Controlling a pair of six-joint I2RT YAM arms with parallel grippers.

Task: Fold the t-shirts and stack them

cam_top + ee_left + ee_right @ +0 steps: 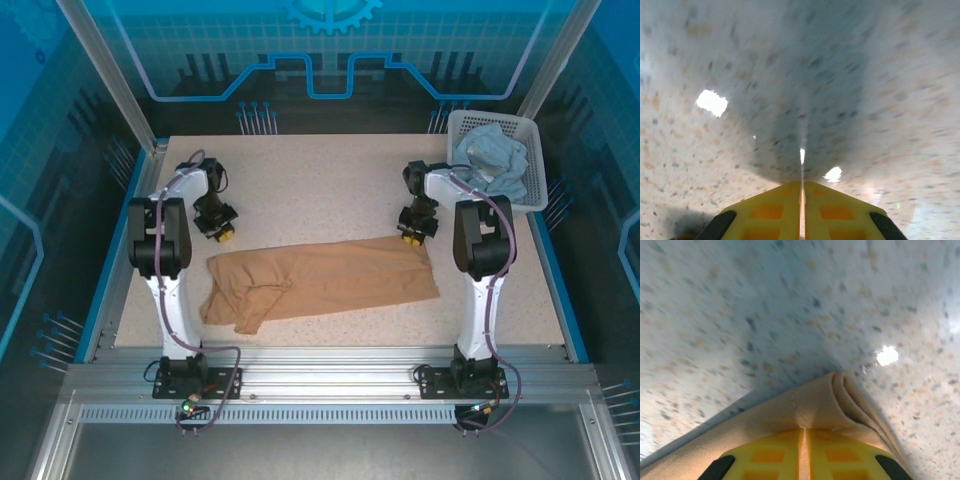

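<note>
Yellow-fingered left gripper points down at the speckled table, jaws together on nothing. We see the tan cloth t-shirt folded lengthwise mid-table, with the right gripper pinched on its far right corner. We see the pale blue cloth t-shirt crumpled in the white lattice plastic basket.

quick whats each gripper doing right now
left gripper: closed, holding nothing
right gripper: closed on a folded edge of the tan t-shirt

One tan t-shirt, one pale blue t-shirt, one white basket, two arms
</note>
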